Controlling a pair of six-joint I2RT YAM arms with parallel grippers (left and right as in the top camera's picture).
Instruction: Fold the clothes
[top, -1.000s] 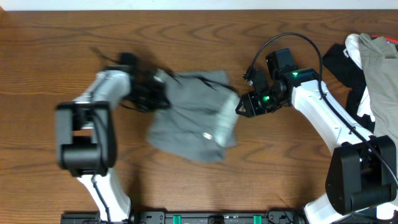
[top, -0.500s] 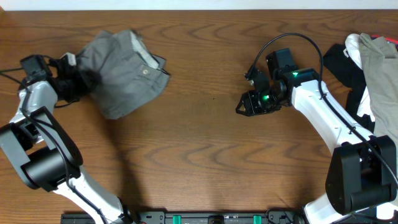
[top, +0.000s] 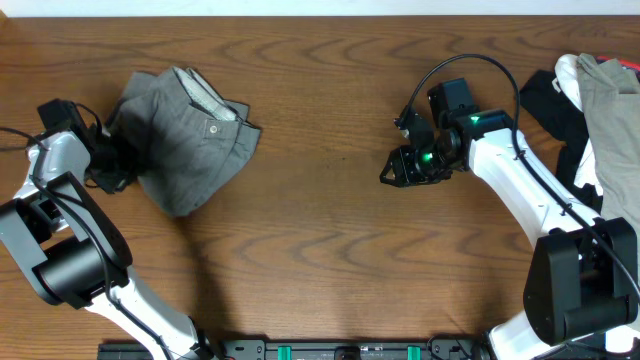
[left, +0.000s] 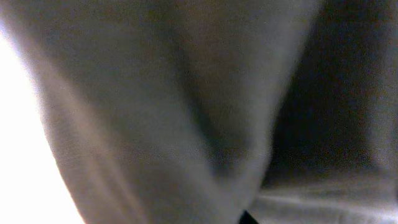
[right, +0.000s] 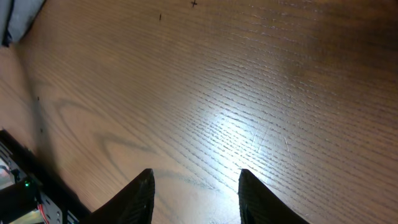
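Observation:
The grey-olive shorts (top: 180, 150) lie bunched at the far left of the table, waistband up, showing the button (top: 212, 127) and the pale speckled lining (top: 205, 100). My left gripper (top: 108, 168) is at the shorts' left edge, its fingers buried in the cloth. The left wrist view is filled by blurred grey cloth (left: 155, 112), and the jaws are hidden there. My right gripper (top: 392, 175) is open and empty over bare wood right of centre, well away from the shorts. Its fingers (right: 196, 186) stand apart with only table between them.
A pile of other garments lies at the right edge: a beige-tan one (top: 610, 100), a black one (top: 545, 95) and a white one (top: 570, 70). A grey cloth corner (right: 15, 18) shows at the top left of the right wrist view. The wooden table (top: 320, 260) spreads between the arms.
My left arm swept the shorts from the table's middle to the far left, then shifted slightly down. The right gripper has stayed in place, open.

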